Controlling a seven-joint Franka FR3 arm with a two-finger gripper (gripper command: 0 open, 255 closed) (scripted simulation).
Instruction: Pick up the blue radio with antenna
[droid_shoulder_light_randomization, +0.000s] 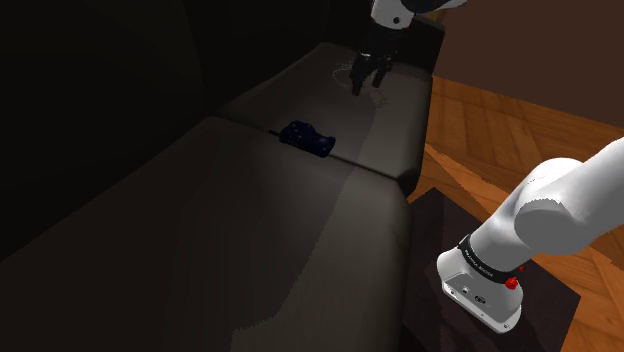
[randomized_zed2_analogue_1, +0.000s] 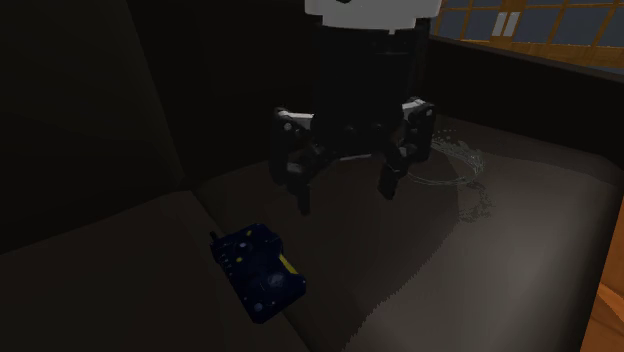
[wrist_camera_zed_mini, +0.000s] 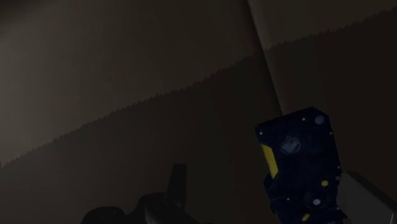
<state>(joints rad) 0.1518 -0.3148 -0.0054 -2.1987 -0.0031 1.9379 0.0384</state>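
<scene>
The blue radio is being seen lying flat on the dark sofa seat, about midway between the backrest and the front edge. It is lying at or just beside the seam that divides the near cushion from the far one; which side cannot be told. Yellow markings are being shown on its casing in the second exterior and wrist views. A short dark antenna is being made out at its end toward the backrest.

Bare cushion is lying on every side of the radio, with nothing touching it. The front edge of the seat is dropping toward a wooden floor on the shoulder view's right.

The gripper is being held above the far cushion, well apart from the radio, with its fingers spread and nothing between them. A faint pale ring-shaped outline is being noted on the cushion just beside the gripper; what it is cannot be told.

The white arm is being seen rising from the dark stand.
</scene>
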